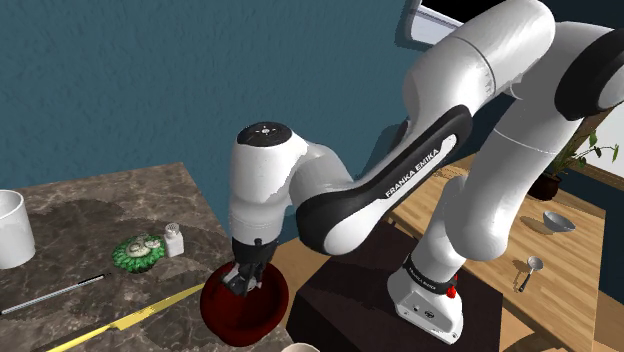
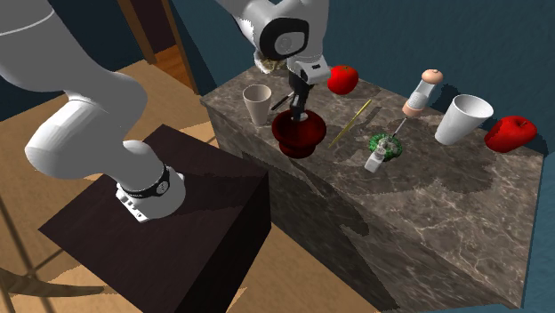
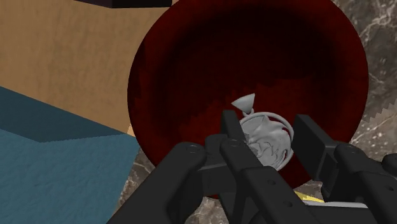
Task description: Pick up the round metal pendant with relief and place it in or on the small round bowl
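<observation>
Your black two-finger gripper (image 3: 270, 130): fingers (image 3: 233, 130) set apart by pendant's width. Between them you have grey round metal pendant (image 3: 266, 141), raised relief on face, small pointed loop at far edge. Both fingers sit against its rim, clasping it. Behind pendant: dark red round bowl (image 3: 210, 70), hollow facing you, pendant over its inside. Around bowl, dark veined marble counter (image 3: 382, 25). Thin yellow strip (image 3: 312, 198) peeks out by gripper body. Past counter edge you get tan wooden floor (image 3: 70, 57) and blue surface (image 3: 57, 172).

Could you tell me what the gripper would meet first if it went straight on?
The gripper points into the dark red bowl, so likely its inner surface; the grey relief pendant it clasps would probably touch first.
</observation>
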`<move>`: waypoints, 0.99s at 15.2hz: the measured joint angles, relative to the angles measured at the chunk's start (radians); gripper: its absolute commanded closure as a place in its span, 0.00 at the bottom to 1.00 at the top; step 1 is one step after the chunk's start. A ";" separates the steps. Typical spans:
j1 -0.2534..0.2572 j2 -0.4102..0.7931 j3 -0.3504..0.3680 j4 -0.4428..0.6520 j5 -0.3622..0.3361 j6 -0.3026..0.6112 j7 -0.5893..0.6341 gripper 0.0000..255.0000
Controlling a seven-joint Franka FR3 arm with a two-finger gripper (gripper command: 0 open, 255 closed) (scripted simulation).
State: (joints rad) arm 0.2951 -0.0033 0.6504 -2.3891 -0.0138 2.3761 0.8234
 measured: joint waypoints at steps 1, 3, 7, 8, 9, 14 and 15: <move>0.000 0.014 0.000 -0.002 -0.013 0.013 0.009 1.00; -0.001 0.042 -0.002 -0.008 -0.039 0.042 0.027 1.00; 0.003 0.089 -0.008 -0.020 -0.087 0.089 0.062 1.00; 0.004 0.094 -0.009 -0.020 -0.092 0.093 0.067 1.00; 0.004 0.096 -0.010 -0.021 -0.094 0.096 0.068 1.00; 0.004 0.098 -0.010 -0.022 -0.097 0.098 0.069 0.00; 0.004 0.098 -0.010 -0.022 -0.097 0.098 0.069 0.00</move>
State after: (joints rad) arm 0.2994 0.0948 0.6401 -2.4106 -0.1103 2.4742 0.8925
